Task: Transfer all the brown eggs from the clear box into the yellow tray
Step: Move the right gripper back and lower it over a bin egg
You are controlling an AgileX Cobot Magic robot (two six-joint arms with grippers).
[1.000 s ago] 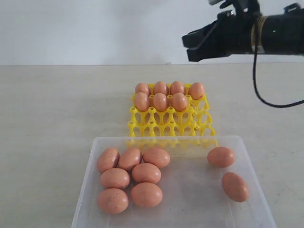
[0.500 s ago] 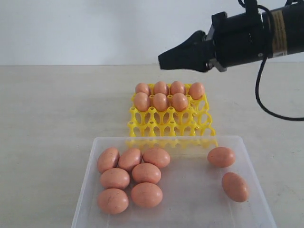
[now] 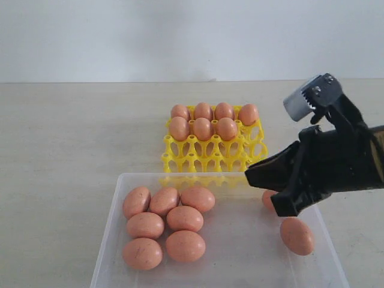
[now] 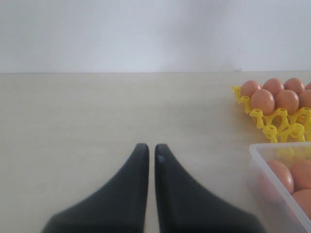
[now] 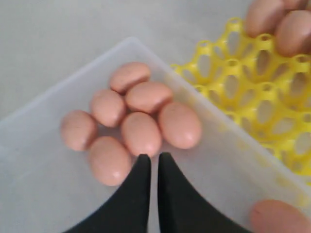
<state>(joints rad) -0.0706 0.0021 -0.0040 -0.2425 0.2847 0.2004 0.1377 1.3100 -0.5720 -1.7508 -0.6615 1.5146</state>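
While the exterior view gave me the whole layout, each wrist camera added something of its own. From outside I counted seven brown eggs [image 3: 184, 218] bunched at the left of the clear box [image 3: 105, 249]. Two more lay at its right, one of them half hidden behind the right tool [image 3: 251, 176]. Seven others sat in the yellow tray [image 3: 210, 159]: four in the far row, three in the next, with the two nearer rows of cups unfilled. The tray stood just beyond the box on the pale surface [image 3: 72, 132].

Only the left wrist camera showed the left tool [image 4: 151, 147]. Its fingers were closed to a thin slit with nothing between them, and it hung over bare surface well to the side of tray and box.

The right wrist camera looked down at the bunch of seven from above, which the outside view could not do. There the right tool was fully closed and gripped nothing. Its tips were over the box floor, well away from the eggs of the bunch. They touched none.
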